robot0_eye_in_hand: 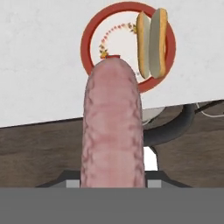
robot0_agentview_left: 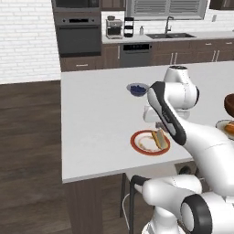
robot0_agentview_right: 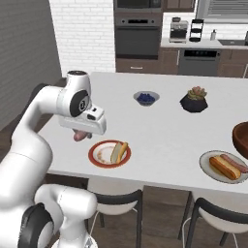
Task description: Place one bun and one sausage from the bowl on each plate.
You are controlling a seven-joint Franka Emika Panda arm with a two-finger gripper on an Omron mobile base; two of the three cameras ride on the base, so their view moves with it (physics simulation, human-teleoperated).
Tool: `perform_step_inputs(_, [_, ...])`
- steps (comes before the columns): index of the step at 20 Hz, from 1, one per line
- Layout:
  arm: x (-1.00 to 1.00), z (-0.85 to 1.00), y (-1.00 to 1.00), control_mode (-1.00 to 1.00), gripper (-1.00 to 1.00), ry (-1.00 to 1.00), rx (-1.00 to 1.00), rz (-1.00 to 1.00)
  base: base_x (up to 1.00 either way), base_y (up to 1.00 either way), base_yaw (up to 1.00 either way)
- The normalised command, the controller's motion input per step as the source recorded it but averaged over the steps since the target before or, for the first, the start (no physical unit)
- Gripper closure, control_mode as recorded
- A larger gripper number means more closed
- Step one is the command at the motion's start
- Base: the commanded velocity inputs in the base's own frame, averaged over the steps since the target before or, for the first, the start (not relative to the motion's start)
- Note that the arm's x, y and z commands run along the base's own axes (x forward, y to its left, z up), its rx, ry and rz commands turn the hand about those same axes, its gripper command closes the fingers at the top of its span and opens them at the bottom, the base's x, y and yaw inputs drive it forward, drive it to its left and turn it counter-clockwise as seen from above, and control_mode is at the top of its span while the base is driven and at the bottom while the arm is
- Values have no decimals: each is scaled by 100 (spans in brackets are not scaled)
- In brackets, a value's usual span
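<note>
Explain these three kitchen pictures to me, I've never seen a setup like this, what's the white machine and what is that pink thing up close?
The white machine is a robot arm on a driving base, in a computer-rendered kitchen. Two pictures come from cameras behind it, left and right, looking over a white counter. The third looks out from its hand.

On the counter: an orange-rimmed plate with a bun, a grey plate already holding bun and sausage, a reddish-brown bowl, a small bowl of berries and a potted plant.

The pink thing is a sausage, held in the jaws, with the gripper above the counter's near edge beside the orange-rimmed plate.
</note>
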Motion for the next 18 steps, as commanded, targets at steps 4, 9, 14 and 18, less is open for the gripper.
perform_step_inputs(4, [90, -36, 0, -100, 100, 2, 0, 0, 0, 0, 0])
perform_step_inputs(9, [64, -72, 1, -100, 100, 8, 0, 0, 0, 0, 0])
perform_step_inputs(14, [44, -74, 0, -100, 100, 2, 0, 0, 0, 0, 0])
perform_step_inputs(18, [22, -12, 1, -100, 100, 3, 0, 0, 0, 0, 0])
